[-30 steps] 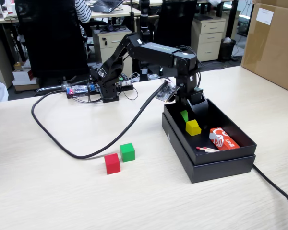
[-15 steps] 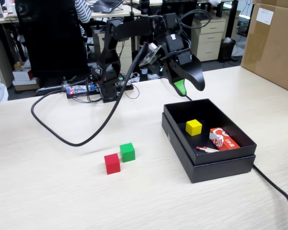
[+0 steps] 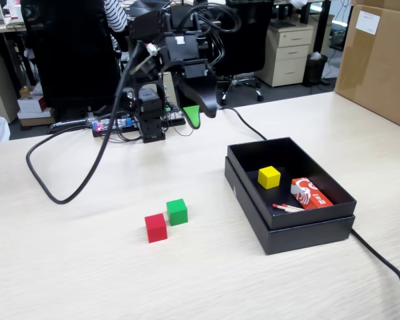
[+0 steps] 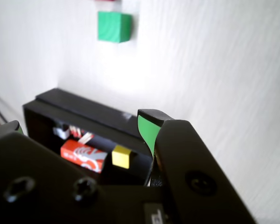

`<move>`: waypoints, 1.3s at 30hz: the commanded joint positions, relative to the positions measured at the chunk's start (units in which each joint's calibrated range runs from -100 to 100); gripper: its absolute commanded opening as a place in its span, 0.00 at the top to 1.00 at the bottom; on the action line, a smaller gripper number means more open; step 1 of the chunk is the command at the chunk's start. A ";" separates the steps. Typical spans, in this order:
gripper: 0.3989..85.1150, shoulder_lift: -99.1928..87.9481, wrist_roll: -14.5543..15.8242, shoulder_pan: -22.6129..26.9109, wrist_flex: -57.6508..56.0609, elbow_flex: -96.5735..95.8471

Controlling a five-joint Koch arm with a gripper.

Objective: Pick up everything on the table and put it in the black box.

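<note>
A green cube (image 3: 177, 211) and a red cube (image 3: 156, 227) sit close together on the wooden table, left of the black box (image 3: 307, 232). Inside the box lie a yellow cube (image 3: 269, 177), a red packet (image 3: 311, 193) and a few thin sticks (image 3: 288, 208). My gripper (image 3: 200, 112) hangs in the air at the back near the arm's base, far from the cubes, open and empty. In the wrist view the gripper (image 4: 81, 125) has its jaws wide apart, with the box (image 4: 84, 109), yellow cube (image 4: 121, 157) and packet (image 4: 84, 156) between them and the green cube (image 4: 114, 26) at the top.
A black cable (image 3: 67, 180) loops over the table's left half. Another cable (image 3: 387, 267) runs off from the box's front right corner. A cardboard carton (image 3: 380, 60) stands at the far right. The arm's base (image 3: 150, 117) is at the back.
</note>
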 commanded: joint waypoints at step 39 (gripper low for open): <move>0.43 21.50 -1.07 -5.13 6.29 5.26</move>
